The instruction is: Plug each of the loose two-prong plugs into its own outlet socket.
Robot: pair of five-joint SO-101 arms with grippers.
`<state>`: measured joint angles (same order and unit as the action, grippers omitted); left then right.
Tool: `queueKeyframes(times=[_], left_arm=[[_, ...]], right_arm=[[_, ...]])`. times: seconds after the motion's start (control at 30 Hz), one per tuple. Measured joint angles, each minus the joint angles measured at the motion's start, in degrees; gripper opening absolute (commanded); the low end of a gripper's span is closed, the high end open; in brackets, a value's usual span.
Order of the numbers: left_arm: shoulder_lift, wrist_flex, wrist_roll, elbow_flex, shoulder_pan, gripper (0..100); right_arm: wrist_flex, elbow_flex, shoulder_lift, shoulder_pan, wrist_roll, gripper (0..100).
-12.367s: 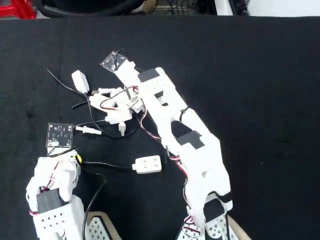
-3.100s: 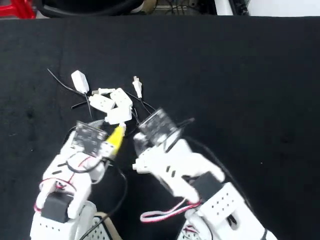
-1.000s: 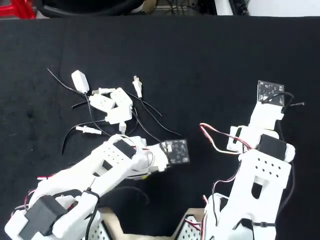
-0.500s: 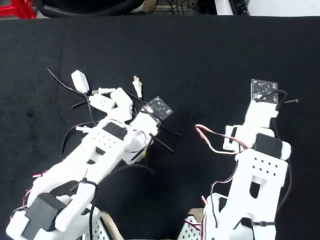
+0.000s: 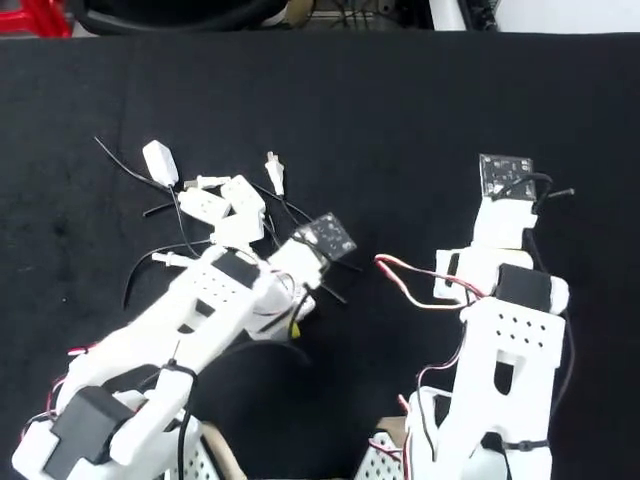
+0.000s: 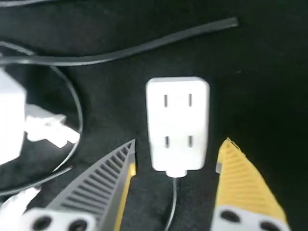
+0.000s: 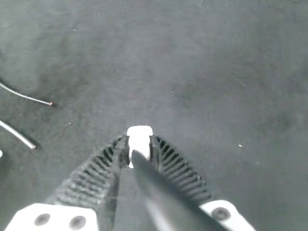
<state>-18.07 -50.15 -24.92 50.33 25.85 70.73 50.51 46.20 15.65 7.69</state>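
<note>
Outlet block point(image 6: 177, 122): white moulded plastic, rectangular with rounded corners and a smooth face, carrying two pairs of narrow slots. It lies flat on the desk point(image 5: 400, 110), which is covered in matte black fabric. A thin black cord leaves the end of the block nearest the wrist camera.

Left gripper point(image 6: 179, 144): open. One finger is grey with a ribbed inner face and the other is yellow with fine ridges. They flank the cord end of the outlet block, one on each side. Whether they touch it cannot be told. A second white plug point(image 6: 45, 131), prongs exposed, lies near the grey finger among loose black cords point(image 6: 144, 45).

Left arm point(image 5: 200, 320): white printed links, extended diagonally from the near left corner toward mid-desk. Its wrist ends just beside the cluster of white plugs and sockets point(image 5: 222, 208). One slim two-prong plug point(image 5: 272, 172) lies at the cluster's edge, and a rounded white plug body point(image 5: 160, 160) lies at its far-left end.

Right gripper point(image 7: 139, 144): closed on a small white plug body point(image 7: 139, 137). The ribbed grey fingers clamp its two sides, and the plug's black cord point(image 7: 154, 192) runs back toward the camera.

Right arm point(image 5: 505, 340): stands on the right side of the desk, well apart from the cluster.
</note>
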Motion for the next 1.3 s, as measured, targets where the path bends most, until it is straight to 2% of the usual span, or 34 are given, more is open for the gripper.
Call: queueKeyframes(times=[0.1,0.23,0.4,0.57,0.67,0.8,0.93,1.1,1.3], left_arm=[[-0.1,-2.3,1.8,-1.8,-2.9,27],[-6.2,-10.2,4.8,-5.6,-7.0,27],[-22.8,-14.6,7.3,-2.5,-13.5,27],[-43.2,-14.7,7.6,9.1,-26.2,27],[-53.9,-14.7,5.5,16.7,-32.6,27],[-65.1,-15.7,2.2,28.0,-37.0,27],[-74.5,-18.4,-1.8,34.1,-42.5,27],[-85.0,-19.6,-5.2,43.4,-46.5,27],[-85.5,-19.5,-6.0,44.3,-48.0,27]], right_arm=[[0.0,0.0,0.0,-0.4,0.0,1.1],[0.0,0.0,0.0,-2.1,-0.1,1.1],[-3.7,2.5,0.0,-13.0,0.0,1.1],[-9.0,6.1,0.0,-22.5,-0.2,1.1],[-11.9,8.4,0.0,-28.8,-0.2,1.1],[-15.8,11.3,0.0,-38.5,-2.0,1.1],[-19.5,14.0,0.4,-45.5,-2.4,1.1],[-20.5,17.1,6.5,-48.9,-2.6,1.1],[-23.9,20.7,8.5,-51.1,-5.8,1.1]])
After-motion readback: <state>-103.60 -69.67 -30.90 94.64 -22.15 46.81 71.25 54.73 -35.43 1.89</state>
